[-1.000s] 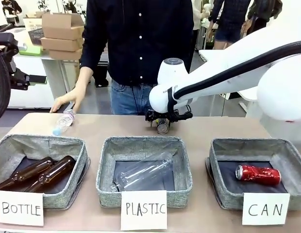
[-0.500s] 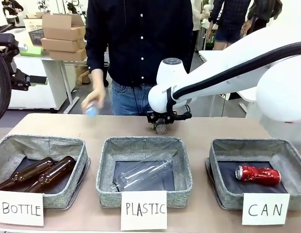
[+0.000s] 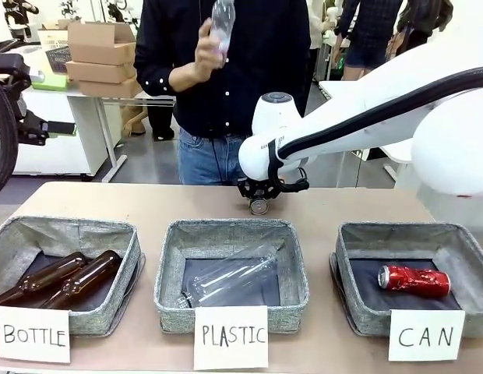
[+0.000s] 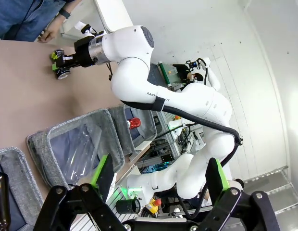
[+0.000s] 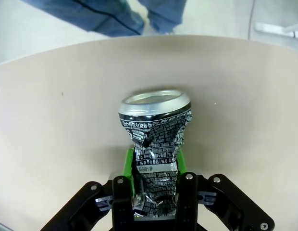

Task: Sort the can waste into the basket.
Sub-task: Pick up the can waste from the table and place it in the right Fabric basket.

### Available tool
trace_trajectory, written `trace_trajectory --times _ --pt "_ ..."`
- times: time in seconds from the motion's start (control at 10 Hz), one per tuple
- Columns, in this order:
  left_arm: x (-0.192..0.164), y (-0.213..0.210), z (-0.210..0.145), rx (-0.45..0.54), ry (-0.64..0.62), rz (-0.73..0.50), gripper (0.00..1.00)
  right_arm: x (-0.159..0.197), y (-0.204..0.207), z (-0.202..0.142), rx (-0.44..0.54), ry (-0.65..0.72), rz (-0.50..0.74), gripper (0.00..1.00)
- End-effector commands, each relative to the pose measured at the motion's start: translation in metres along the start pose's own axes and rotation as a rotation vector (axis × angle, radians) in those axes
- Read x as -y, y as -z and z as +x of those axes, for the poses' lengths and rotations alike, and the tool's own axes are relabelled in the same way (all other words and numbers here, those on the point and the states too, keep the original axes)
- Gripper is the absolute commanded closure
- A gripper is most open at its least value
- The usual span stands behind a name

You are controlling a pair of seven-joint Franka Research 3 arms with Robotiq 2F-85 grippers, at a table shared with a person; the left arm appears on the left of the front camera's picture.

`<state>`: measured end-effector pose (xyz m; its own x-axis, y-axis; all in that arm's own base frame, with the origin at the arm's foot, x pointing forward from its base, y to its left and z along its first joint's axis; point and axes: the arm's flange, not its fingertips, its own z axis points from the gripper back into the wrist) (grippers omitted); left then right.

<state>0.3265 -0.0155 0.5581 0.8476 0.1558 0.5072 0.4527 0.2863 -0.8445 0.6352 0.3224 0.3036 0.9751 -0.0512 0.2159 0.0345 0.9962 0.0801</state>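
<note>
My right gripper (image 3: 259, 196) is shut on a crushed dark blue and silver can (image 3: 259, 206) just above the far middle of the table, behind the PLASTIC basket. In the right wrist view the printed can (image 5: 154, 139) sticks out between the green pads, with my right gripper (image 5: 155, 179) closed on its lower part. A shiny red can (image 3: 414, 280) lies in the grey basket (image 3: 413, 231) behind the "CAN" sign (image 3: 426, 336). My left gripper (image 4: 158, 179) stands open and holds nothing, high up and apart from the baskets.
The person stands at the far side holding a clear plastic bottle (image 3: 221, 19) up at chest height. The PLASTIC basket (image 3: 230, 227) holds a clear bottle. The BOTTLE basket (image 3: 66, 227) holds two brown bottles.
The person picked the plastic bottle up off the far left of the table and raised it high. My right gripper with the can has hardly moved.
</note>
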Motion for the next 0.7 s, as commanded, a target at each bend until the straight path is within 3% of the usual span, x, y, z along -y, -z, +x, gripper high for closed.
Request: trace_trajectory --times 0.0,0.2,0.4,0.6 --pt "0.001 -0.001 0.002 0.006 0.011 -0.017 0.00 0.004 -0.002 -0.003 0.028 0.041 -0.056 1.00" --pt "0.001 -0.001 0.002 0.006 0.011 -0.017 0.00 0.025 -0.049 -0.012 0.017 0.045 0.001 1.00" --pt "0.001 -0.001 0.002 0.006 0.011 -0.017 0.00 0.080 -0.154 -0.064 0.054 -0.015 0.065 1.00" --pt "0.001 -0.001 0.002 0.006 0.011 -0.017 0.00 0.120 -0.190 -0.121 -0.009 -0.091 0.047 1.00"
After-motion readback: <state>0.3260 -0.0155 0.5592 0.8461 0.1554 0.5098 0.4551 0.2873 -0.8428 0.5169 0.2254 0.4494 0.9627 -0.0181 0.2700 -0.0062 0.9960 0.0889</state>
